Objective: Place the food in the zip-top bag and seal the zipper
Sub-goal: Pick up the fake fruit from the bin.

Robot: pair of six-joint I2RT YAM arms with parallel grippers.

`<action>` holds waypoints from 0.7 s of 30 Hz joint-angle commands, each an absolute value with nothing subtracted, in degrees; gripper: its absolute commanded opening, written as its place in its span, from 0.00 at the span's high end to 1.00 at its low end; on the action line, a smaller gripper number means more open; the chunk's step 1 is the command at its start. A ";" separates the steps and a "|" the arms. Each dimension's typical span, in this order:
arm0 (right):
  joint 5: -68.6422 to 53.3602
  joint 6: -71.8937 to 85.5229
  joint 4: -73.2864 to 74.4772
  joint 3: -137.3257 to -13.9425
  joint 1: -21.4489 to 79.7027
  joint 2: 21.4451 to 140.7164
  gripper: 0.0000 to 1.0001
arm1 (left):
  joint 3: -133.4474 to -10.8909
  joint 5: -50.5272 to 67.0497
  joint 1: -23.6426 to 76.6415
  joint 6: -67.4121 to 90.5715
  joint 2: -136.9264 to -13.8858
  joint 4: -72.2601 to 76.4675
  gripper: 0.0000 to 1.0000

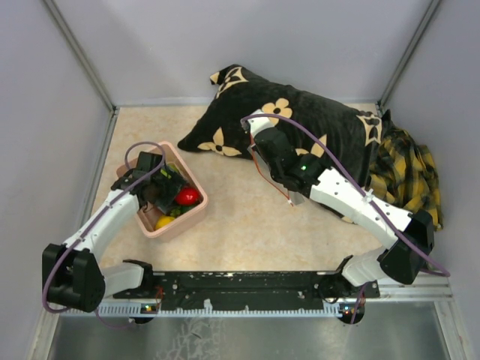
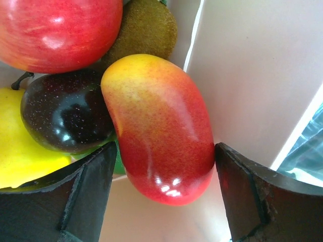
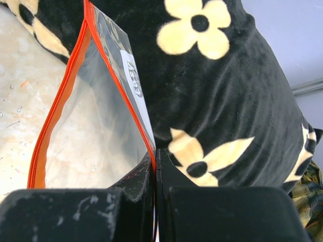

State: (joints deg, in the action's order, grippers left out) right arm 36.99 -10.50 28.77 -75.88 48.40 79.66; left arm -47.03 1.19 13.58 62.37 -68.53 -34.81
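Beige table, grey walls, bag beside pillow

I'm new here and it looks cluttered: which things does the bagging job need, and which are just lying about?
For the job: toy food, in the pink tub; zip-top bag; its orange zipper.
Lying about: black flowered pillow; yellow plaid cloth.

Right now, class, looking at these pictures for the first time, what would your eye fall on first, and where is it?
The black pillow with cream flowers lies at the back of the table, and the right hand before it pinches the zip-top bag, its orange-edged mouth gaping. On the left, the left hand sits open in the pink tub, fingers either side of a glossy red-and-yellow toy fruit.
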 commanded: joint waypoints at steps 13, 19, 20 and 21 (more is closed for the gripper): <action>36.69 -11.03 27.52 -78.02 49.18 79.47 1.00 | -47.40 -6.14 13.10 56.57 -62.98 -35.98 0.51; 36.39 -10.99 27.67 -78.79 49.25 80.02 1.00 | -50.22 -5.32 13.10 47.36 -57.36 -36.79 0.58; 36.32 -10.99 27.68 -79.01 49.24 80.18 1.00 | -50.62 -4.00 13.10 45.27 -56.36 -36.14 0.59; 36.24 -10.91 27.75 -79.27 49.31 80.30 1.00 | -50.85 -2.50 13.10 43.09 -55.31 -35.18 0.60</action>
